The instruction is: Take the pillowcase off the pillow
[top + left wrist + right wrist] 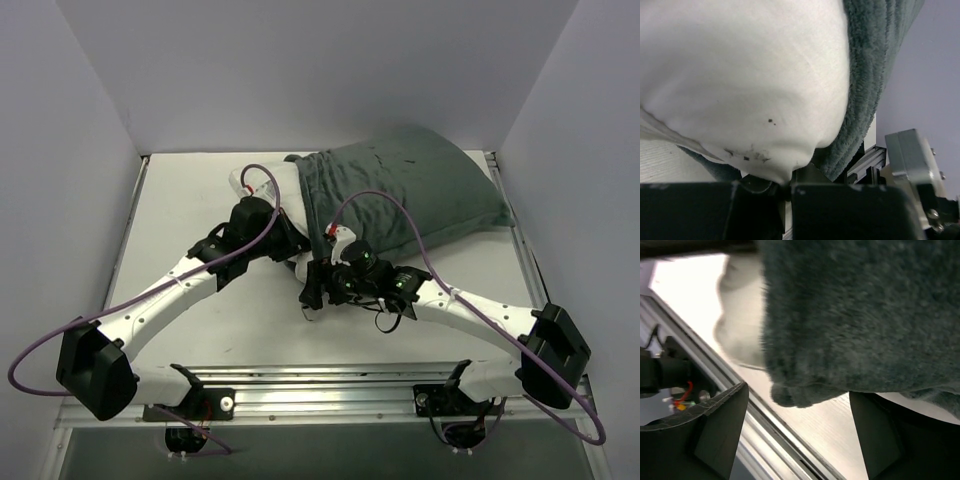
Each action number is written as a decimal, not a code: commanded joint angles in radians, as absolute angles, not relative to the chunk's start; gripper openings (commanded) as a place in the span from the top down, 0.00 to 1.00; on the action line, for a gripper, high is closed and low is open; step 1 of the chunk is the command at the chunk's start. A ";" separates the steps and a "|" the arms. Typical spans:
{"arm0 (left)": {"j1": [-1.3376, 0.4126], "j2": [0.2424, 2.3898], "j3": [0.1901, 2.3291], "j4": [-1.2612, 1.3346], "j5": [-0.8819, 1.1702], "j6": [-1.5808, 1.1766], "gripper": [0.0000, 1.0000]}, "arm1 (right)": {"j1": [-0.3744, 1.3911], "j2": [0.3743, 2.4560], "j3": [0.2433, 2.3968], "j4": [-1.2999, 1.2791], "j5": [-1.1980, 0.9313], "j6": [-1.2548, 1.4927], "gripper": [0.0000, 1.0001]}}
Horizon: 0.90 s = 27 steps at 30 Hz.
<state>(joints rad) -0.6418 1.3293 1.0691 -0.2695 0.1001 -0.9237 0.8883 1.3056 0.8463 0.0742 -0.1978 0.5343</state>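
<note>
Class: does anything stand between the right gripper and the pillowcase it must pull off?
Nothing visible does: the fuzzy edge of the pillowcase hangs right between the open fingers of the right gripper.

Lab robot cell: plain white walls (70,150), aluminium rail (330,385).

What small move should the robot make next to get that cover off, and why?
Probably close the right end effector on the pillowcase edge. Its jaws stand wide apart with the grey-green hem hanging between them, while the left end effector seems to pinch an exposed white corner of the pillow, ready for pulling apart.
</note>
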 commanded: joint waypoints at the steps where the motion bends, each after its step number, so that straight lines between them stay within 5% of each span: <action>1: -0.644 1.307 1.161 -0.147 0.057 -0.919 0.98 | 0.897 1.321 0.876 0.029 -0.075 0.541 0.26; 3: -0.644 1.302 1.158 -0.152 0.058 -0.917 0.98 | 0.897 1.324 0.870 0.028 -0.028 0.532 0.29; 6: -0.644 1.304 1.152 -0.150 0.071 -0.922 0.98 | 0.891 1.331 0.856 0.040 0.054 0.545 0.51; 13: -0.646 1.298 1.137 -0.147 0.089 -0.925 0.98 | 0.870 1.365 0.857 0.127 0.021 0.557 0.62; 18: -0.644 1.287 1.143 -0.201 0.103 -0.908 0.98 | 0.807 1.345 0.819 0.178 0.011 0.577 1.00; 27: -0.467 1.243 1.184 -0.468 0.348 -0.800 0.98 | 0.376 1.263 0.801 0.043 0.011 0.558 1.00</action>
